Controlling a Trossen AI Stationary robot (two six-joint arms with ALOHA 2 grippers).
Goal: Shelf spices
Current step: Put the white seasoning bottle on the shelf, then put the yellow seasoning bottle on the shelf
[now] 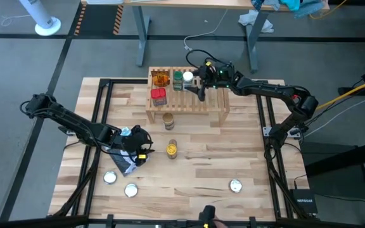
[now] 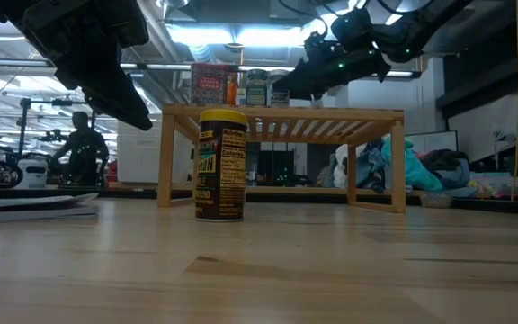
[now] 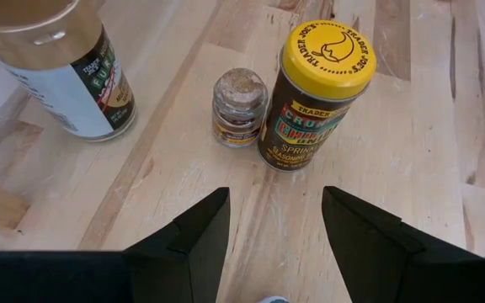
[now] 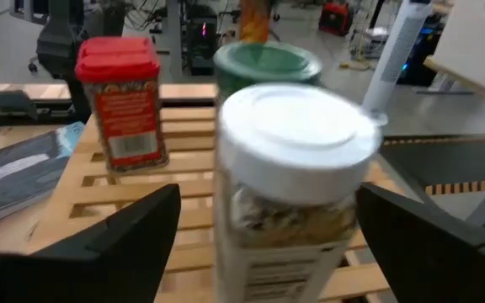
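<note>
Both arms are matte black with jointed segments; the right gripper (image 1: 198, 84), beside the shelf (image 1: 218, 104), carries green indicator lights (black cabling trails behind).

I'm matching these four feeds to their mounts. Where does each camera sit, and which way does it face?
High: overhead, straight down; both arms, shelf.
Low: table height, level across; yellow-lidded jar, arms above.
Left wrist: down past the left pincer, open and empty, at jars.
Right wrist: across the shelf, right pincer open around the white-lidded jar.
Shared: the yellow-lidded jar shows in high, low and left wrist views.
</note>
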